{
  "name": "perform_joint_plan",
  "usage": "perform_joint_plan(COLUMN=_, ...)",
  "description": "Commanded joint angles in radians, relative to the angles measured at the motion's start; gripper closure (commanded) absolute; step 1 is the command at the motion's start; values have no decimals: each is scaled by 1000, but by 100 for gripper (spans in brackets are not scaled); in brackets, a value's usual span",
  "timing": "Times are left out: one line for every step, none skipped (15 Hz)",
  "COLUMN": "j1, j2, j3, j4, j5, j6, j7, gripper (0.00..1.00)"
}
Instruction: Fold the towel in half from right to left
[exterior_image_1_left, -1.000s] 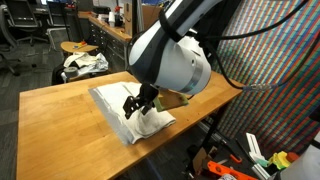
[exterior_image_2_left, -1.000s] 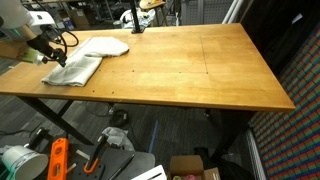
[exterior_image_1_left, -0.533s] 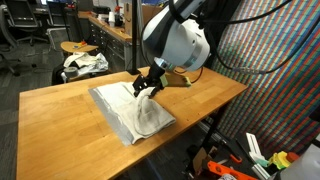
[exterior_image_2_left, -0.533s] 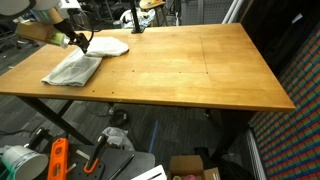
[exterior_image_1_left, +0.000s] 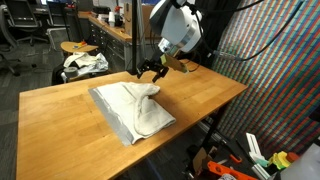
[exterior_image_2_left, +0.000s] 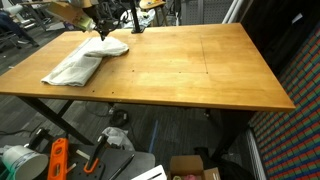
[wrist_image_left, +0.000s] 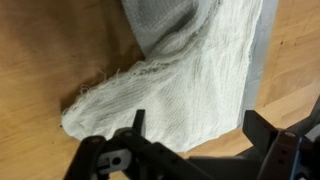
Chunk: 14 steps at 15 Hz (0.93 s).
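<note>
My gripper (exterior_image_1_left: 152, 70) is released. In the wrist view its dark fingers (wrist_image_left: 130, 145) stand wide apart along the bottom edge with nothing pinched between them, and the frame cuts off their lower parts. Beneath them the towel (wrist_image_left: 190, 80) runs from 12 o'clock down to a frayed, rounded end at 8 o'clock. A greyer band follows its 3 o'clock edge. I cannot tell how many layers lie under the top fold.

In an exterior view the towel (exterior_image_1_left: 135, 110) lies rumpled and doubled over on the wooden table (exterior_image_1_left: 60, 110). The gripper hangs just over its 1 o'clock corner, but I cannot make out whether the fingertips clear the raised fold. Most of the white arm (exterior_image_1_left: 178, 28) is cut off at the top of the frame.

In an exterior view from another angle, the towel (exterior_image_2_left: 85, 62) sits toward the table's 10 o'clock corner. The gripper above it is small and dark against the clutter, so its jaws are unreadable there.

Beyond the table, at 11 o'clock, a bundle of white fabric with dark patches (exterior_image_1_left: 85, 63) rests in front of a round stool, which it partly hides.
</note>
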Motion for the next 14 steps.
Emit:
perform_joint_plan(j1=-37, j2=113, j3=0, j4=151, j5=-36, j6=-50, j7=62, gripper=0)
perform_joint_plan(j1=-46, j2=137, j3=-2, j4=178, j5=-50, j6=-61, j7=77, gripper=0)
perform_joint_plan(j1=-55, j2=161, j3=-1, j4=203, j5=-60, j6=-69, j7=88, gripper=0)
perform_joint_plan(j1=-62, j2=186, j3=-4, j4=226, j5=-79, j6=-76, j7=104, gripper=0)
perform_joint_plan(j1=-68, j2=208, j3=-6, j4=243, j5=-97, j6=-75, j7=116, gripper=0)
perform_joint_plan(j1=-75, j2=225, j3=-9, j4=255, j5=-120, j6=-69, j7=132, gripper=0)
perform_joint_plan(j1=-83, j2=240, j3=-8, j4=265, j5=-136, j6=-60, j7=146, gripper=0)
perform_joint_plan(j1=-93, j2=252, j3=-10, j4=274, j5=-156, j6=-63, j7=159, gripper=0)
perform_joint_plan(j1=-103, j2=264, j3=-9, j4=285, j5=-168, j6=-62, j7=170, gripper=0)
perform_joint_plan(j1=-112, j2=273, j3=-10, j4=288, j5=-186, j6=-65, j7=183, gripper=0)
perform_joint_plan(j1=-121, j2=282, j3=-9, j4=295, j5=-199, j6=-62, j7=192, gripper=0)
perform_joint_plan(j1=-130, j2=288, j3=-7, j4=295, j5=-208, j6=-58, j7=198, gripper=0)
perform_joint_plan(j1=-139, j2=291, j3=-5, j4=294, j5=-219, j6=-59, j7=205, gripper=0)
perform_joint_plan(j1=-145, j2=294, j3=-4, j4=293, j5=-229, j6=-57, j7=209, gripper=0)
